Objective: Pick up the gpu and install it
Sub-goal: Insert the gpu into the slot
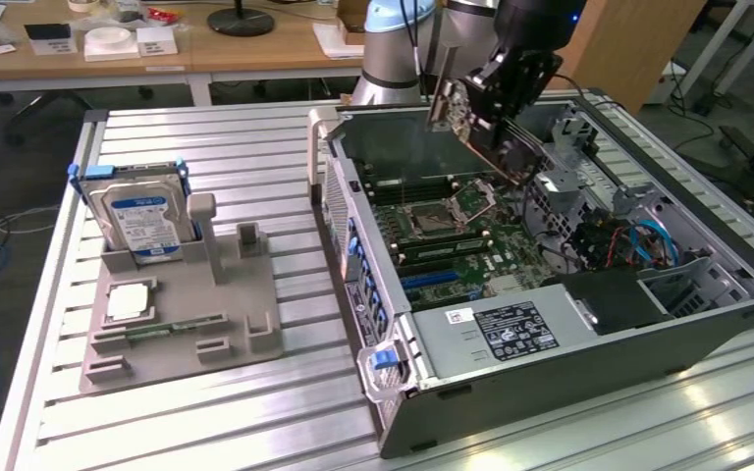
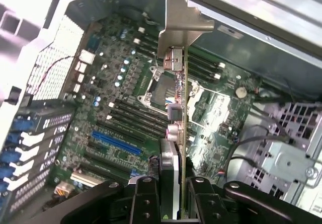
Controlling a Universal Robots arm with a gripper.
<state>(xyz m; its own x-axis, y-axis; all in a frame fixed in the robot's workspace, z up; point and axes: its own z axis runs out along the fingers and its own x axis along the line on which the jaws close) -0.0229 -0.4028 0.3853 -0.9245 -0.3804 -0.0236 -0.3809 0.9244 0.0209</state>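
The gpu (image 1: 489, 137) hangs tilted above the open computer case (image 1: 548, 343), its pale metal bracket (image 1: 446, 103) toward the exterior view's left. My gripper (image 1: 509, 93) is shut on its upper edge. In the wrist view the gpu (image 2: 177, 108) runs edge-on away from my gripper (image 2: 173, 194), with the bracket (image 2: 181, 27) at its far end. Below it lies the green motherboard (image 2: 115, 113) with the CPU socket (image 2: 161, 90), black slots and a blue slot (image 2: 115, 143). The card is clear of the board, not touching any slot.
A grey fixture (image 1: 181, 314) on the slatted table (image 1: 220, 422) holds the silver hard drive with blue-white label (image 1: 141, 221) and a small green memory stick (image 1: 154, 329). The case's power supply (image 1: 509, 329), drive cage (image 1: 587, 186) and cables (image 1: 639, 240) crowd the exterior view's right.
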